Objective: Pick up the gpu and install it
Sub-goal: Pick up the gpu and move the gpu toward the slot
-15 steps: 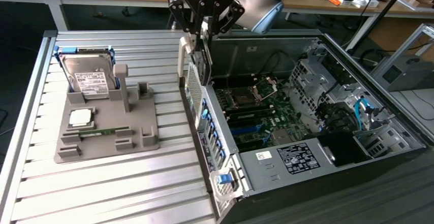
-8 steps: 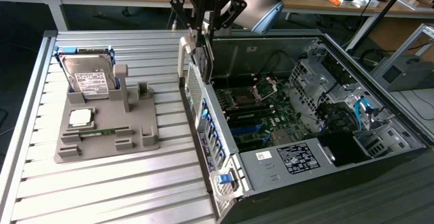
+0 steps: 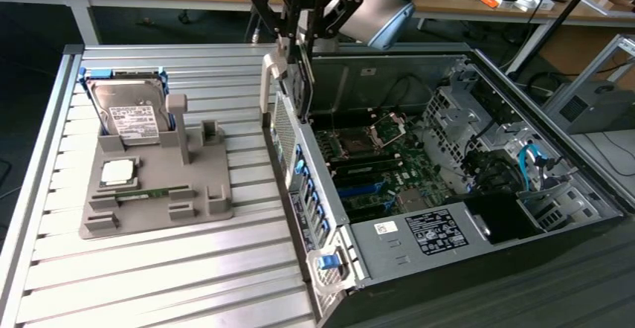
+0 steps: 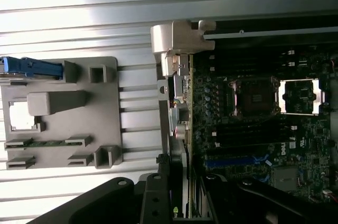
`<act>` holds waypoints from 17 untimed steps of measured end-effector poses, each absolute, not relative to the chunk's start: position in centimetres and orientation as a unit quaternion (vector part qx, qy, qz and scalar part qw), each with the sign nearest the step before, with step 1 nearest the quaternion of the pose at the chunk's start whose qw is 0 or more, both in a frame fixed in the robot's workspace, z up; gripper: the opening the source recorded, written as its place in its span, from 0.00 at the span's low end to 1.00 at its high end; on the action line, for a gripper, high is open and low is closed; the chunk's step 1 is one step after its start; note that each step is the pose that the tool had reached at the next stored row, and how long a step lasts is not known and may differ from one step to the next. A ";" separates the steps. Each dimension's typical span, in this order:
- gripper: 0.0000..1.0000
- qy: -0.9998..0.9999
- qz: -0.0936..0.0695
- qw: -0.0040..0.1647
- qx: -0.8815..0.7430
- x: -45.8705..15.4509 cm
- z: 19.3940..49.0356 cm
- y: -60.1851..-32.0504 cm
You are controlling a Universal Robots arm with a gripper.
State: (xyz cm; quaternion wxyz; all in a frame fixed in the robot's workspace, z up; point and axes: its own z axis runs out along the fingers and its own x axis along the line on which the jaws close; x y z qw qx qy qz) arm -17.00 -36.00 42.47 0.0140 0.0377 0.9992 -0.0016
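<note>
The gpu (image 3: 270,82) hangs on edge in the air, just above the rear wall of the open computer case (image 3: 555,157), with its silvery end bracket pointing down toward that wall. The pincer (image 3: 300,42) is clamped on the card's upper edge, one finger on each flat face. The pick-up looks done and the install is the step in hand; the card is not yet seated in any slot.

By my reading, seating it calls for two things. The card's bottom edge has to line up along a blue slot (image 4: 232,161) on the motherboard (image 3: 397,164) inside the case. The bracket also has to meet the openings in the rear wall squarely, since a tilt would jam it.

The card is thin and stiff, a green board with a bent sheet-metal end. The case is dark painted steel with perforated panels.

Outside the case, well apart from its rear wall, a grey moulded plastic holder (image 3: 213,201) lies flat on the ribbed aluminium table (image 3: 149,268). The holder carries a boxy silver hard drive (image 3: 134,116), a square chip (image 3: 119,172) and a narrow memory stick (image 3: 149,193).
</note>
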 end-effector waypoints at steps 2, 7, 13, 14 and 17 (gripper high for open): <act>0.27 0.999 -0.002 0.014 0.038 -17.0 42.5 -36.0; 0.27 0.999 -0.003 0.014 0.038 -17.0 42.4 -36.0; 0.27 0.999 -0.003 0.014 0.038 -16.9 42.2 -36.0; 0.27 0.999 -0.003 0.013 0.038 -16.8 42.2 -36.0; 0.27 0.999 -0.004 0.013 0.038 -16.8 42.1 -36.0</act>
